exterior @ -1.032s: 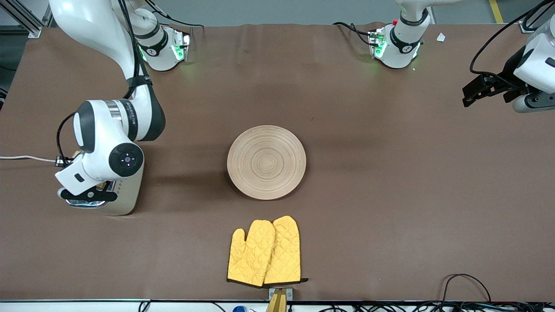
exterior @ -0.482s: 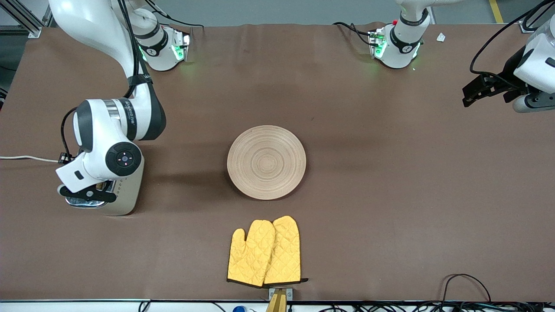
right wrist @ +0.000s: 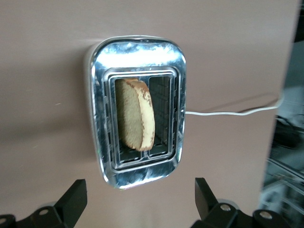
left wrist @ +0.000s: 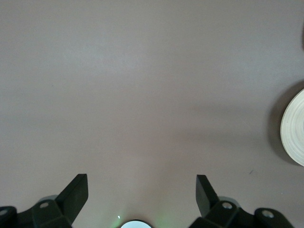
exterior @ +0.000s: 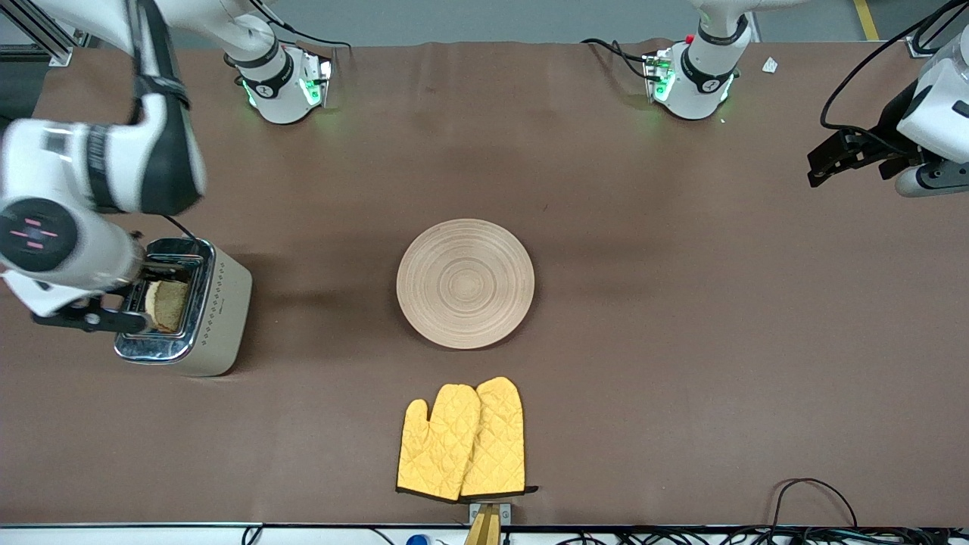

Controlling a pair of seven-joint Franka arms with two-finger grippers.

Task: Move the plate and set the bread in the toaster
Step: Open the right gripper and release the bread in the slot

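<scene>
The bread (right wrist: 135, 114) stands tilted in a slot of the toaster (exterior: 219, 318) at the right arm's end of the table. The right gripper (right wrist: 137, 202) hangs empty and spread above it; best lift straight clear. The plate (exterior: 465, 284) sits mid-table. The left gripper (left wrist: 140, 194) waits open over bare table.

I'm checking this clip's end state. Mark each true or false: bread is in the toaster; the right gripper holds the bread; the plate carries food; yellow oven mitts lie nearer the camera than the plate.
1. The brown-crusted bread slice sits in a slot of the chrome-topped cream toaster. True.
2. The right gripper holds the bread. False: open, above the toaster.
3. The round wooden plate carries food. False: bare.
4. The yellow oven mitts lie nearer the camera than the plate. True.
</scene>
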